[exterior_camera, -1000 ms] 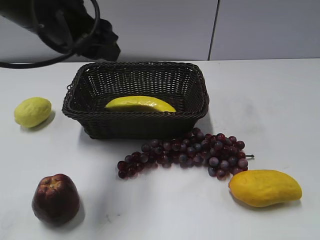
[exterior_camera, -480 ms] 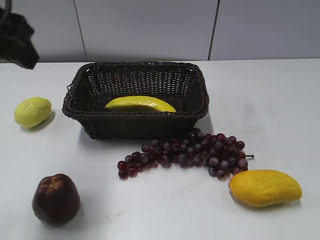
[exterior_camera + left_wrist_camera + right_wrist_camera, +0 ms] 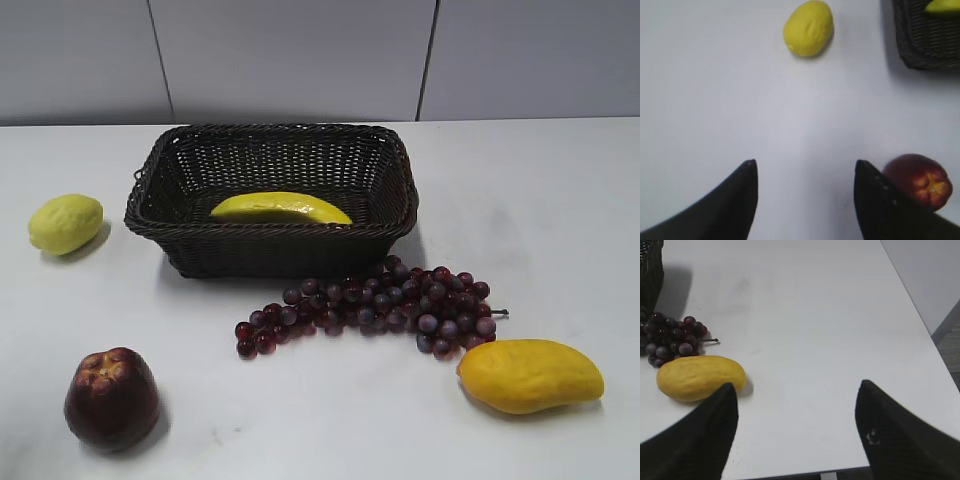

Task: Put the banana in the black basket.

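The white counter (image 3: 560, 200) carries the black basket (image 3: 272, 250), and the banana (image 3: 280, 207) lies inside it, near the front wall. The task looks done, so both arms should simply hold clear. The left gripper (image 3: 805, 172) and right gripper (image 3: 796, 392) have fingers wide apart, holding nothing.

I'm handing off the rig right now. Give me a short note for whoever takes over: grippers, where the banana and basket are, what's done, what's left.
Left gripper: open, empty, above bare table between the round yellow-green lemon and the dark red apple.
Right gripper: open, empty, near the plump orange-yellow mango and the purple grape bunch.
The long yellow banana lies inside the dark woven wicker basket.
Done: banana placed.
Left: nothing visible.
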Robot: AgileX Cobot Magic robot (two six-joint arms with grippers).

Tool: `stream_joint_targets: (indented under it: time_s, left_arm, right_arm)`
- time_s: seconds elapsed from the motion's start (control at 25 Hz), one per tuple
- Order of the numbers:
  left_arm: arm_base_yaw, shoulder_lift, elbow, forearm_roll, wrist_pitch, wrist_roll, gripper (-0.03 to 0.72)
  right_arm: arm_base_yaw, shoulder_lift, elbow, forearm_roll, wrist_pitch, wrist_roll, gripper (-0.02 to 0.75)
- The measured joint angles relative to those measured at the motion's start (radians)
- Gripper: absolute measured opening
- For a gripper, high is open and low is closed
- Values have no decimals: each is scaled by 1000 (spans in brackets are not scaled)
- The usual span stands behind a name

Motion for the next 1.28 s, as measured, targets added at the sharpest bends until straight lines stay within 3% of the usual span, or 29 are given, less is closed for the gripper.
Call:
stream_joint_targets:
  time_s: [0.12,0.36,0.72,1.0,1.28]
  left_arm:
    - [35,-118,95,-23,-18,0,594]
    - [41,-415,246,-70,-18,0,593]
    - [41,-759,290,-79,112,0,592]
    - [41,-838,295,-79,116,12,603]
    - [41,-842,399,-79,121,15,613]
  right_arm:
    - [0,0,0,0,0,0,583]
    - [0,0,0,0,0,0,583]
    - [0,0,0,0,0,0,583]
    - [0,0,0,0,0,0,583]
    - [0,0,0,0,0,0,583]
